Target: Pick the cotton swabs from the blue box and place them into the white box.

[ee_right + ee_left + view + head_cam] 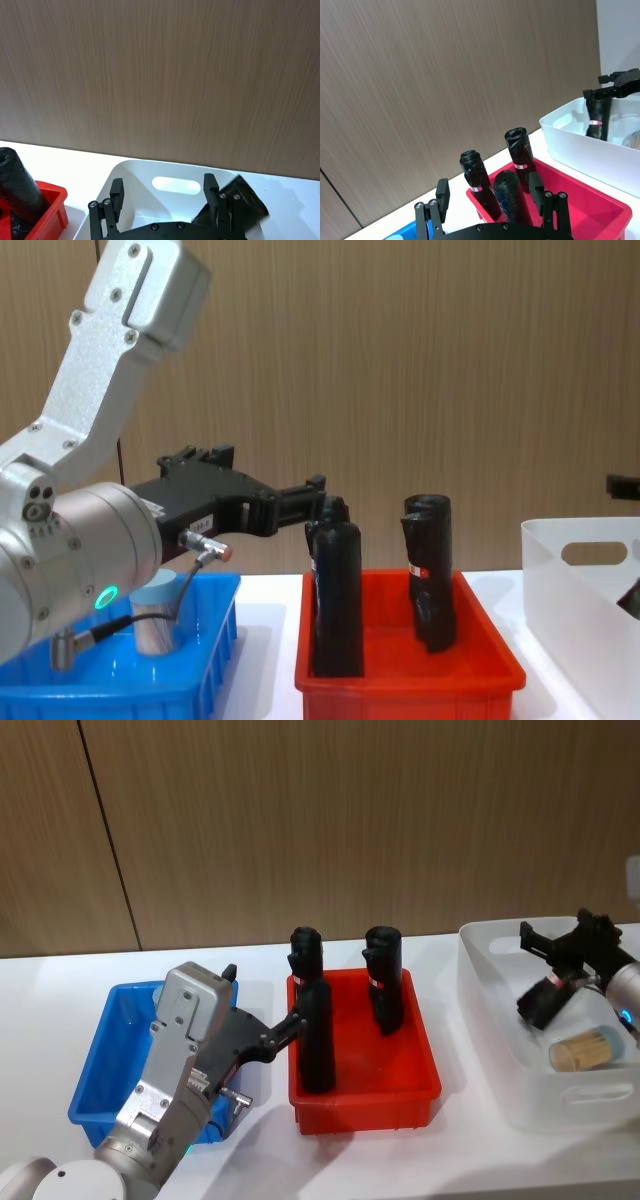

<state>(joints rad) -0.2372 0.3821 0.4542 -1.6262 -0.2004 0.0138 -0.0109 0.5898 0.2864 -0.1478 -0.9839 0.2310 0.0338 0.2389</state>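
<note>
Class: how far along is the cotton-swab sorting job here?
One swab tub lies in the white box. Nothing is held: the left gripper, open, is at the red bin; the right gripper, open, is over the white box. One tub waits in the blue box.

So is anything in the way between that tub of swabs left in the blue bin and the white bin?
Yes. The red bin with three black rolls sits on the table between the blue bin and the white bin. The swab tub in the blue bin would likely have to be carried over them. The left hand hovers by the rolls.
</note>
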